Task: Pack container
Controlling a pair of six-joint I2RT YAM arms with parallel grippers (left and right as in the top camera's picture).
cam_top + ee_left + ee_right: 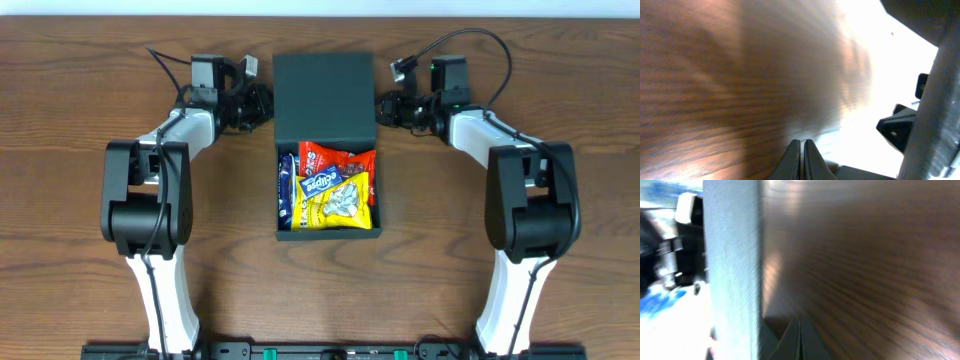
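On the wooden desk (70, 120), midway between the two arms, sits the container (325, 100). Its open body lies nearest and is filled with snack packets (335, 185) in red, yellow and blue. Its flap lid is thrown open toward the far side. Out there, the left gripper (262, 104) sits just beside the lid's left edge and the right gripper (386, 108) just beside its right edge. The wrist views show both pairs of jaws closed, tips together and gripping nothing. I cannot tell whether either touches the lid.

Overhead evenly lit and sharp, both wrist views blurred — white glare, soft shadows
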